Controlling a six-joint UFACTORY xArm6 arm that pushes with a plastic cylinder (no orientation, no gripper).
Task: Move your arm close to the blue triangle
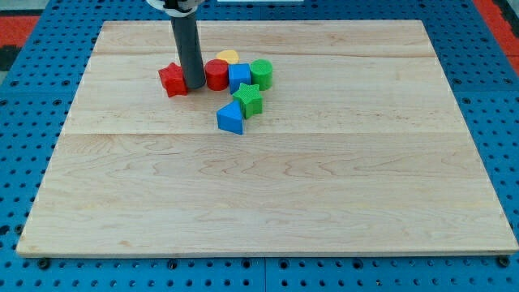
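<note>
My tip (195,84) between red blocks, wooden board (324,186), blue pegboard (24,122)

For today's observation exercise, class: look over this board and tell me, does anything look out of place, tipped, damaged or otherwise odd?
Nothing stands out. All blocks sit flat in one cluster near the view's top: red star, red cylinder, yellow block, blue cube, green cylinder, green star and blue triangle. My tip rests between the two red blocks.

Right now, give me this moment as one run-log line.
my tip: between red star and red cylinder | blue triangle: toward view's bottom right of tip, apart | approach: not yet done
</note>
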